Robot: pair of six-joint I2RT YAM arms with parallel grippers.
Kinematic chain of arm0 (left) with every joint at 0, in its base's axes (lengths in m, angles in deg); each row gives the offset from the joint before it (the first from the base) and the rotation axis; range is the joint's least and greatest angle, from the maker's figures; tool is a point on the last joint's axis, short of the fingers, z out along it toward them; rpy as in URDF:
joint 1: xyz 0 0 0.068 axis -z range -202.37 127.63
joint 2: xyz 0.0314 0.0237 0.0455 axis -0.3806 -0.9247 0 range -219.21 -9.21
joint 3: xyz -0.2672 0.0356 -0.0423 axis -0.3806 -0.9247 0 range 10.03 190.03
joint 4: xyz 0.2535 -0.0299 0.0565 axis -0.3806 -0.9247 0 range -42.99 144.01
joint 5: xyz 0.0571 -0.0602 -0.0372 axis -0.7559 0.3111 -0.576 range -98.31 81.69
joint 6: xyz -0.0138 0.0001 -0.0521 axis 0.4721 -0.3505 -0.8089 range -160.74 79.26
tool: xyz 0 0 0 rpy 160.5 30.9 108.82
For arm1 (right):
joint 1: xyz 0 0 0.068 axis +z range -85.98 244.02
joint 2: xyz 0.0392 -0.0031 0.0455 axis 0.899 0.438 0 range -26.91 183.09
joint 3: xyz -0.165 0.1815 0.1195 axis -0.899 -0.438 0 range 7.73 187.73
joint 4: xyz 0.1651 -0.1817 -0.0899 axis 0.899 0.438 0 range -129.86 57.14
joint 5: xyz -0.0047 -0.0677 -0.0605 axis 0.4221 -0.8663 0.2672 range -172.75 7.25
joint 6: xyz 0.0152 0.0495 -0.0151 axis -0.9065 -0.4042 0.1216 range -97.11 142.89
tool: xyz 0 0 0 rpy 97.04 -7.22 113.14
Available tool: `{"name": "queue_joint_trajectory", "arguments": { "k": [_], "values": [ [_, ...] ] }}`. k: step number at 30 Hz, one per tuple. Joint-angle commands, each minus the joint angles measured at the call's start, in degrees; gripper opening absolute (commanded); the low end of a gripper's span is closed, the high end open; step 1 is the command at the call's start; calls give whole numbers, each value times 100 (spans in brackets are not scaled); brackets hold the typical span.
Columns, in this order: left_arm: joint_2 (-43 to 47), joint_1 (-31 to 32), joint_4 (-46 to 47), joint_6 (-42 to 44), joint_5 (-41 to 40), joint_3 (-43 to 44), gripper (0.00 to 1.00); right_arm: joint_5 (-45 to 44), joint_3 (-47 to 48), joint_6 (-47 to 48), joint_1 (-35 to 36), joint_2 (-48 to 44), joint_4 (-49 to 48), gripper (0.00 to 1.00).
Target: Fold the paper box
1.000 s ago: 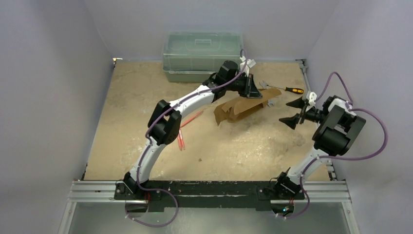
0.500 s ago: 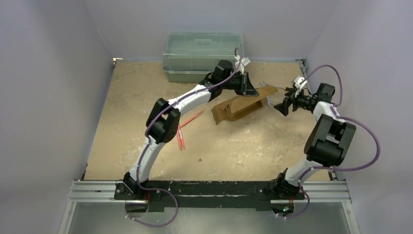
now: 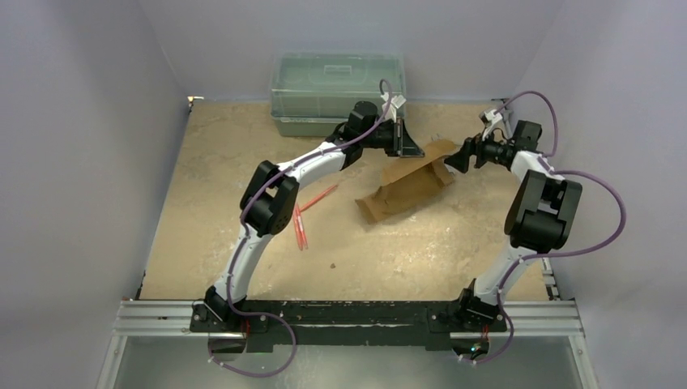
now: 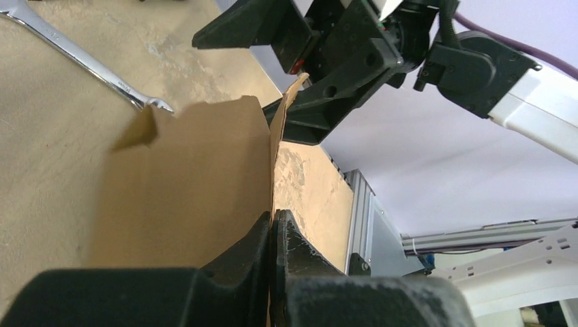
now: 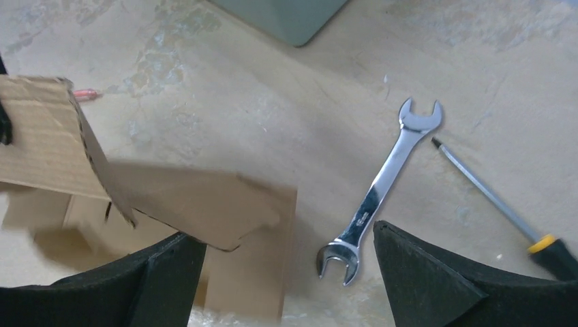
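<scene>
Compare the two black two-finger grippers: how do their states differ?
The left gripper is shut, the right gripper open. The left gripper pinches a panel of the brown cardboard paper box; the right gripper holds nothing, a flap edge merely lying between its jaws. Both are black and meet at the same box.

The paper box (image 3: 409,188) is matt cardboard; the wrench (image 5: 379,187) is glossy metal.
</scene>
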Motion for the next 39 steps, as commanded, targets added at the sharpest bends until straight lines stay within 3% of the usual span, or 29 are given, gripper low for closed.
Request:
{"name": "queue_joint_trajectory", "arguments": {
  "k": [1,7,15,19,28,34,39],
  "values": [
    [200,-67,605,-358,179,-102,0,51,261,-463,62,224,184,92],
    [265,-103,750,-440,165,-230,0,-81,417,-313,199,370,703,90],
    [426,-115,656,-199,52,-458,0,-343,289,590,-163,-516,1691,94],
    [574,-114,443,143,-66,-542,0,-349,388,1247,-377,-432,2489,94],
    [894,-116,135,641,-121,-557,0,-339,-11,1976,-340,-412,3253,90],
    [919,-115,112,578,-95,-474,0,-1220,-706,1428,-44,-1025,1984,89],
    [987,-113,110,496,-59,-439,0,-1596,-868,1177,-40,-1188,1392,80]
  ]
}}
